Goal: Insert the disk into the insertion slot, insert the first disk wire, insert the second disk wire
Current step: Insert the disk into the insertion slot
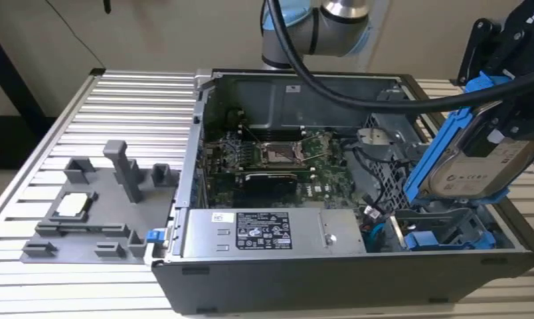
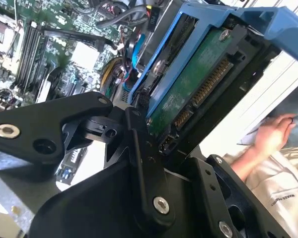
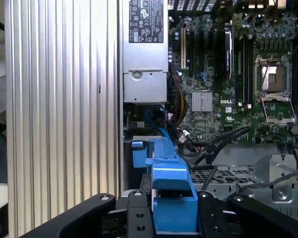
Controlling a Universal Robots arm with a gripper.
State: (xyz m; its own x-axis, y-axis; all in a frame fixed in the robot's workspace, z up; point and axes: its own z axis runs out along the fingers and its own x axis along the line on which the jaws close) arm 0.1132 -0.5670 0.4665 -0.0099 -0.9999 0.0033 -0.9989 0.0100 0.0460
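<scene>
My gripper [image 1: 518,100] is shut on the disk [image 1: 476,166], a silver-grey drive in a blue carrier frame. The disk hangs steeply tilted at the exterior view's right, its lower end just above the insertion slot [image 1: 444,232], a grey bay with blue rails in the open computer case. In the second wrist view the disk's green circuit side [image 2: 198,84] and connector row face the camera, framed by the blue carrier [image 2: 260,20]. The first wrist view shows the carrier's blue end [image 3: 171,193] clamped between black fingers [image 3: 134,218]. Loose blue and black cables [image 1: 373,226] lie beside the slot.
The case holds a motherboard [image 1: 276,156], a grey labelled power-supply box [image 1: 267,232] along its near wall and a perforated cage [image 1: 386,176] next to the slot. A grey fixture plate [image 1: 99,206] sits on the ribbed table at the exterior view's left. A person's hand [image 2: 273,131] shows beyond the case.
</scene>
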